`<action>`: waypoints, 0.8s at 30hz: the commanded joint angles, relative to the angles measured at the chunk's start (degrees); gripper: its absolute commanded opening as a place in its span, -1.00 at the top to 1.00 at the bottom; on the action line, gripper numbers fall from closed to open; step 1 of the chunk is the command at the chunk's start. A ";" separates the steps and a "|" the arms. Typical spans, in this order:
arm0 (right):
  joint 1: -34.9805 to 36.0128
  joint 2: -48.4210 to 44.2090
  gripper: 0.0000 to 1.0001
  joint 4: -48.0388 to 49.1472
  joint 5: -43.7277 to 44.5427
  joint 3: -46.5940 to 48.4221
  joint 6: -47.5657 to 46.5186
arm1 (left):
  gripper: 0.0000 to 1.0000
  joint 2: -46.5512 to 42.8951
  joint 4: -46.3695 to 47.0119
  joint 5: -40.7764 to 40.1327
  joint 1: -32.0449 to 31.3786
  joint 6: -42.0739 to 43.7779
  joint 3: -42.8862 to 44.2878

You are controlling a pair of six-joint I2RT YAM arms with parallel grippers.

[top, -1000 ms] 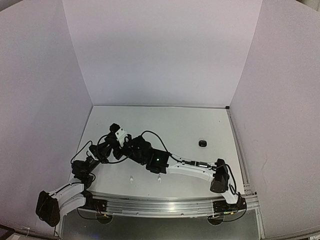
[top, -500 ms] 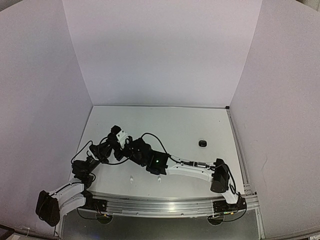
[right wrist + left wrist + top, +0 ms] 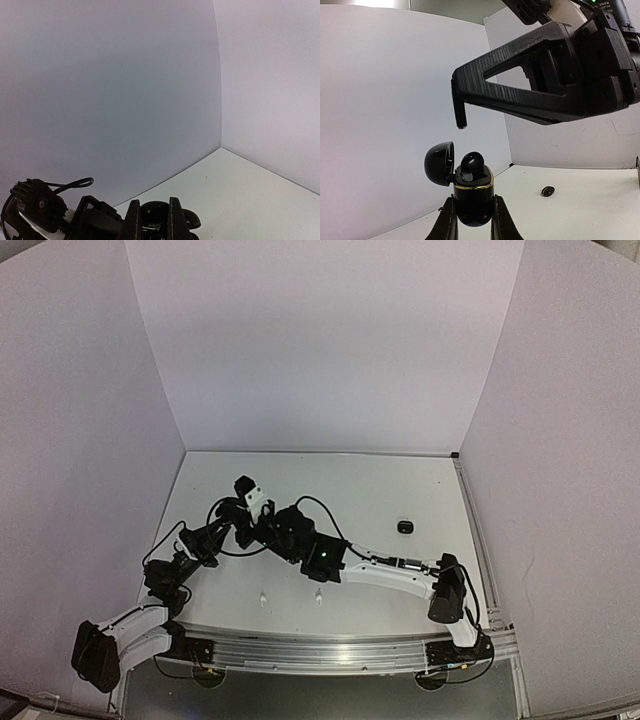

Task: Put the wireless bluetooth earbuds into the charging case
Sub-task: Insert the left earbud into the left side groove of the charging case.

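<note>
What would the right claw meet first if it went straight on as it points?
Probably the open charging case in the left claw, just past the right claw's tips; depth is unclear, so it might pass above it.

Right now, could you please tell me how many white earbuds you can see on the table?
2. One white earbud lies near the table's front edge, left of centre; the other lies apart to its right. More may be hidden.
</note>
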 commanded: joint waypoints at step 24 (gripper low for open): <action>-0.28 1.82 1.00 0.17 -1.87 1.01 5.32 | 1.00 -0.21 1.86 0.04 -0.14 -0.72 1.74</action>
